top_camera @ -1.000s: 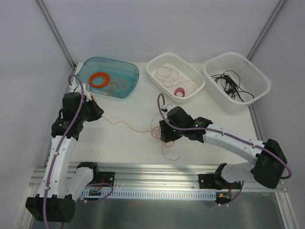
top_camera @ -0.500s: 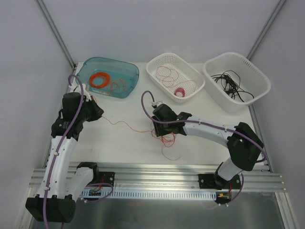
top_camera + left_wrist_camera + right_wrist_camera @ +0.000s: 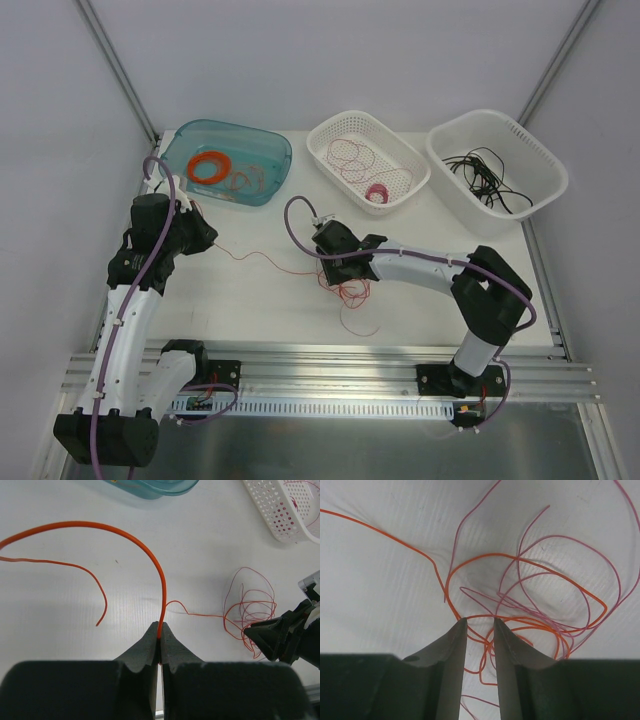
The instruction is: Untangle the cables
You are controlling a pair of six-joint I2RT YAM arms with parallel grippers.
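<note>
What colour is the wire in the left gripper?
The wire is orange, best seen in the left wrist view.

Thin orange and pink cables (image 3: 350, 292) tangled in loose loops mid-tabletop (image 3: 250, 310), near front edge; one orange strand (image 3: 82, 523) trails left.

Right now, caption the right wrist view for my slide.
Right gripper, jaws slightly apart, straddling strands of tangled orange and pink cables on the white table.
</note>
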